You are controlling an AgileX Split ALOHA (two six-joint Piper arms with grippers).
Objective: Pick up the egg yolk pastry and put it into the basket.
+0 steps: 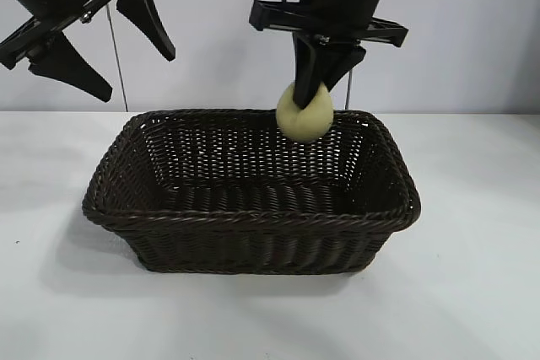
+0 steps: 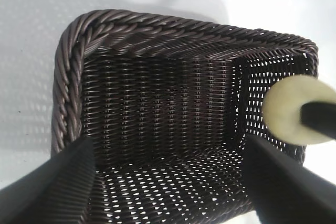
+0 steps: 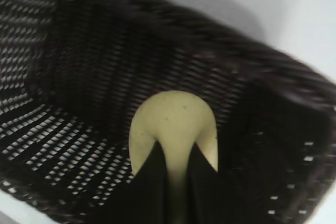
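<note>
My right gripper (image 1: 312, 94) is shut on the pale yellow egg yolk pastry (image 1: 305, 115) and holds it in the air over the far right part of the dark wicker basket (image 1: 143, 233), about level with its rim. In the right wrist view the pastry (image 3: 173, 119) sits pinched between the two black fingers (image 3: 149, 182), with the basket's inside (image 3: 63, 129) below. The left wrist view shows the basket (image 2: 73, 77) from above and the pastry (image 2: 286, 111) at its far end. My left gripper (image 1: 105, 35) is open and empty, raised high above the basket's left side.
The basket stands in the middle of a white table (image 1: 472, 292). A plain wall rises behind it. Nothing lies inside the basket.
</note>
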